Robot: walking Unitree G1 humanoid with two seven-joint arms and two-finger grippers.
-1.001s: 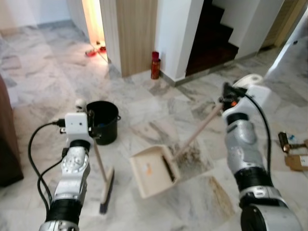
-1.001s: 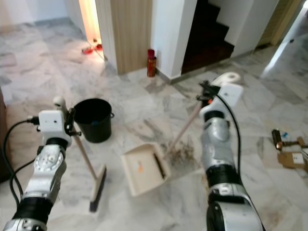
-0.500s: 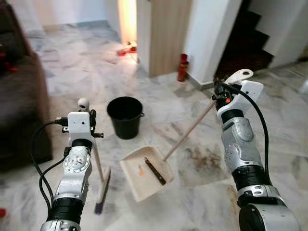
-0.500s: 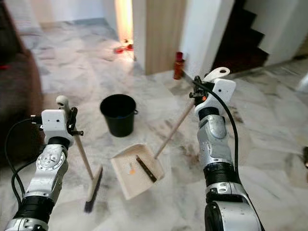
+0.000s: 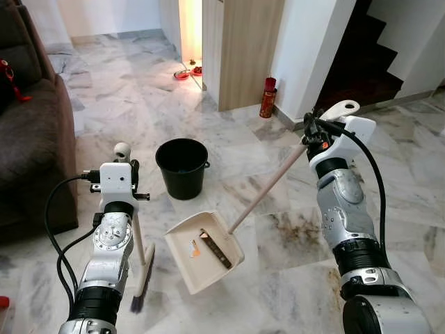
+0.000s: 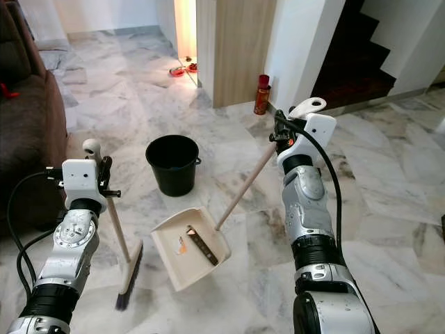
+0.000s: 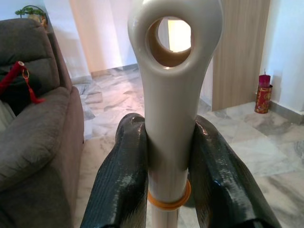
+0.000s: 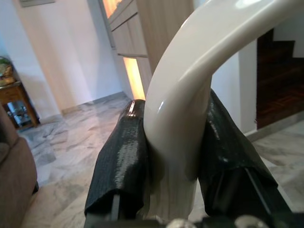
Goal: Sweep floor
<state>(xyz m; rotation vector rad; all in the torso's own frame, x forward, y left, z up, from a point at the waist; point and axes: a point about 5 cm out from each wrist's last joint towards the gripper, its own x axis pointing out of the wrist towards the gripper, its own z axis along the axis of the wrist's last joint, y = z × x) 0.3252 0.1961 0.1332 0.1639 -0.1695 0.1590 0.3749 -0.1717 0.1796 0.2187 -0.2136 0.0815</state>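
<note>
Over the marble floor (image 5: 278, 278) before the robot, a cream dustpan (image 5: 204, 250) is held tilted, with a dark strip of debris and a small orange scrap resting inside it. Its long wooden handle (image 5: 268, 188) slants up toward the robot's right, where the right end effector (image 8: 173, 137) is clamped around the pale curved grip at the top, black fingers (image 8: 124, 156) pressed against both sides. The left end effector (image 7: 166, 156) is closed on the broom (image 5: 142, 257), gripping the cream handle just below its hanging loop and above an orange ring; the stick runs down to the brush head, which appears to touch the floor just beside the dustpan's left edge. A black bucket (image 5: 181, 168) stands upright beyond the dustpan, apart from it. A brownish stain (image 5: 295, 226) marks the tiles to the right of the pan. Farther back, a red canister (image 5: 268, 97) stands by a wooden panel (image 5: 243, 49), near dark stairs (image 5: 361, 56). A dark sofa (image 5: 31, 132) sits at the far left.
</note>
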